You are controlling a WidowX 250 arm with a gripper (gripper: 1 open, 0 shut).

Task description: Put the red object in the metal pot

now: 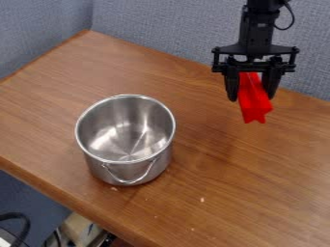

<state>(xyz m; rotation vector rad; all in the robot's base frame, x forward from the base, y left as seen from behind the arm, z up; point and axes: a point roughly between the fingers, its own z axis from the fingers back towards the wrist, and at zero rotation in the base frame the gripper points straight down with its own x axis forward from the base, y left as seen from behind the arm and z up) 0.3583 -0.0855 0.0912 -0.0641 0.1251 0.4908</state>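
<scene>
The red object (254, 100) is a bright red elongated block hanging on end in the air, above the table's right side. My gripper (254, 85) points down and is shut on the block's upper end, its black fingers (231, 81) on either side of it. The metal pot (125, 139) is a shiny round steel pot standing upright on the wooden table (77, 82), to the left of and below the gripper. Nothing lies inside the pot, and a thin wire handle hangs at its front.
The table's front edge runs diagonally along the lower left, with dark clutter and cables (15, 230) below it. A blue-grey wall (142, 21) stands behind the table. Bare wood lies between the pot and the gripper.
</scene>
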